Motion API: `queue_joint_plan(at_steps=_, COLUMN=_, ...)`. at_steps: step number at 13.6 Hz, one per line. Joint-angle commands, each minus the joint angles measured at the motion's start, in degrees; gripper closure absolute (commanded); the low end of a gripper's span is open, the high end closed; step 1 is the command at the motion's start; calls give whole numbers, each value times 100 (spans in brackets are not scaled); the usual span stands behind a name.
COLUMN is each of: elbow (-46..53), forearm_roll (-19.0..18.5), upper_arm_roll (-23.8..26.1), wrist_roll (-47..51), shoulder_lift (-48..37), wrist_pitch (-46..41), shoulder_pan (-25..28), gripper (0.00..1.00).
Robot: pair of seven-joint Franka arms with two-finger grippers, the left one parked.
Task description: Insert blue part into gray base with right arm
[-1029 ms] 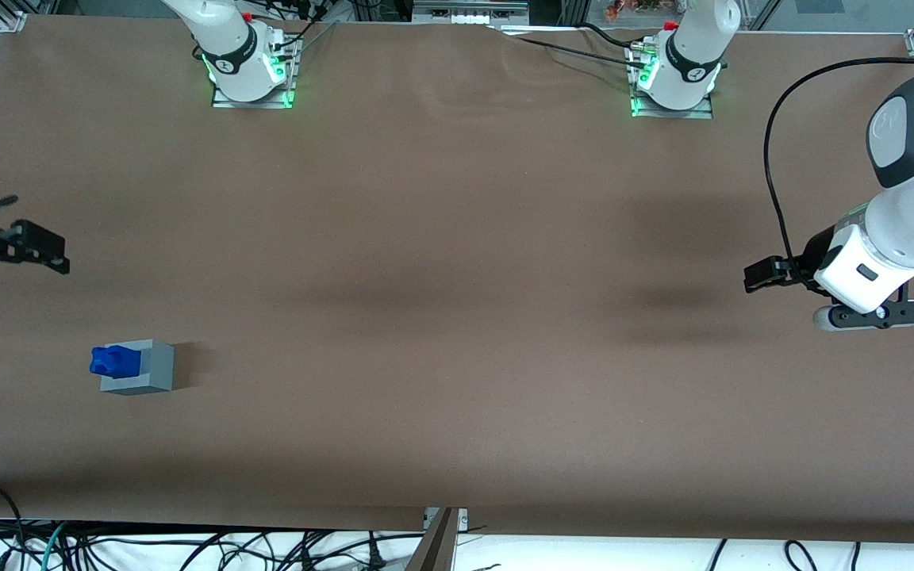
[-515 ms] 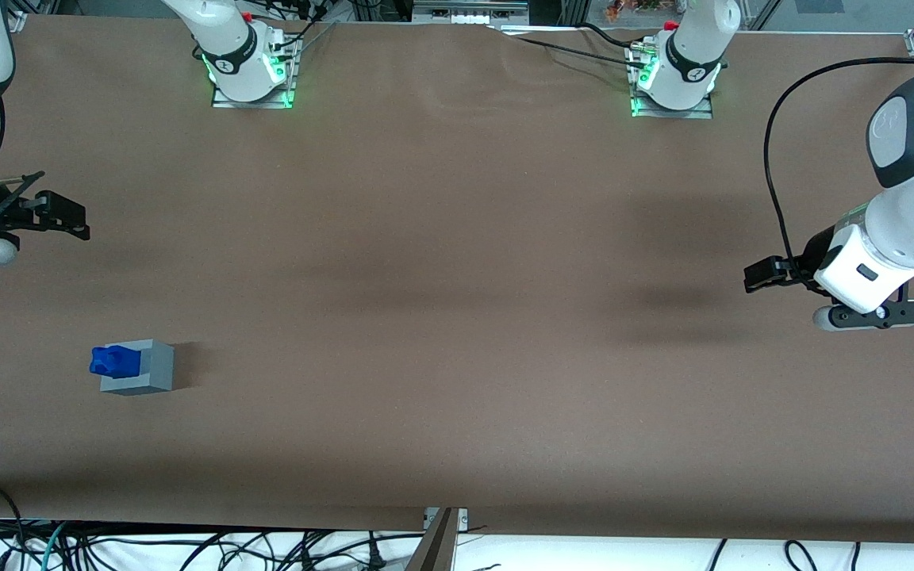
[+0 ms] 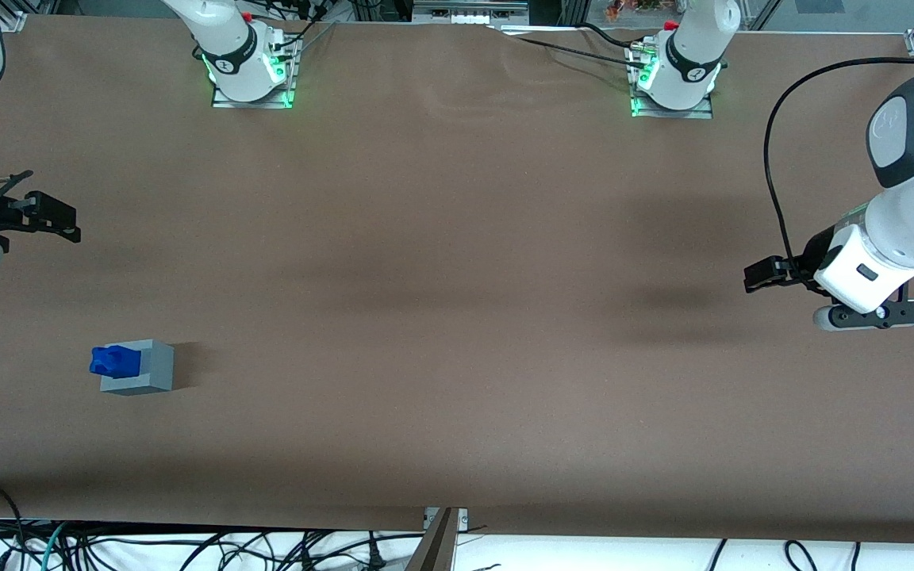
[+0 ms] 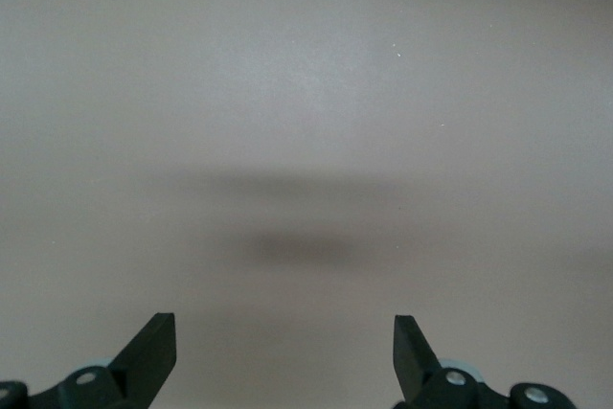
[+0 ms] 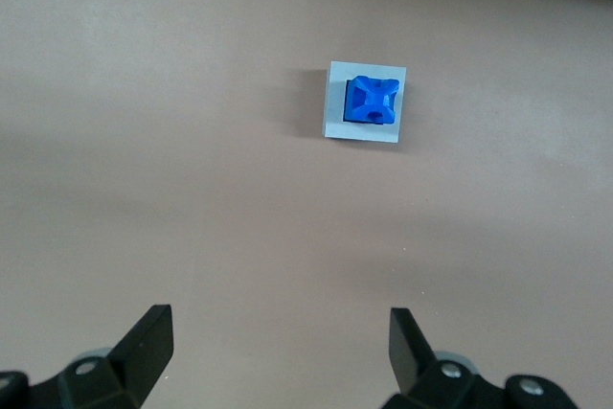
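We see a wide worktop [image 3: 457, 238] under a plain brown cover. The cover has soft wrinkles [image 3: 505, 71] near its edge farthest from the front camera, and some dim shadows [image 3: 663, 301] lie on it toward the parked arm's end. Two metal plates [image 3: 253, 99] sit at that farthest edge and glow green. A thin black cable [image 3: 568, 49] lies on the cover near one of them. Below the nearest edge we see many tangled cables [image 3: 187, 547] on a white floor, and a metal bracket [image 3: 443, 531] at the middle of that edge. The end effector [image 5: 278, 318] hangs over bare cover at the working arm's end, fingers wide apart
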Motion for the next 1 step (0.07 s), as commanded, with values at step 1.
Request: queue_joint_plan(at_steps=1, elbow=36, forearm_roll=-7, upper_arm_roll=24, wrist_roll=79, shoulder_lift=-40, wrist_pitch=-4, shoulder_pan=-22, gripper=0)
